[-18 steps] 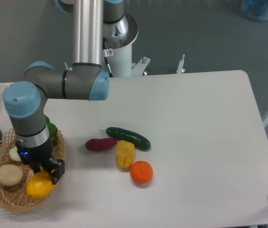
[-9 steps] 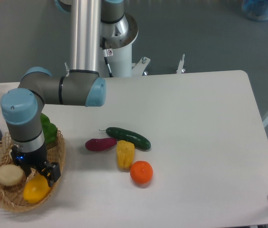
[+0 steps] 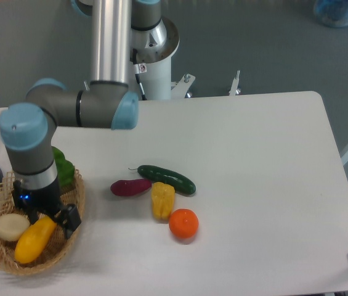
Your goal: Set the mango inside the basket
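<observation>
At the lower left of the frame the jaws hang just above the upper end of the mango, and they are spread, not closed on the fruit. The mango lies aslant inside the basket, its lower end pointing to the bottom left, with a pale round item touching or just beside it on the left and something green tucked at the basket's far rim behind the arm. Judged from this, the placing looks nearly done, and the risks belong to the withdrawal. If the jaws catch on the fruit, a lift could drag it up and tip it over the low woven rim onto the tabletop. A finger catching the open weave could pull the light basket along or tilt it, spilling what is inside. A sideways exit might also nudge the pale item or knock the rim. Further right, the purple vegetable, cucumber, yellow pepper and orange fruit sit well apart from the arm and seem safe.
</observation>
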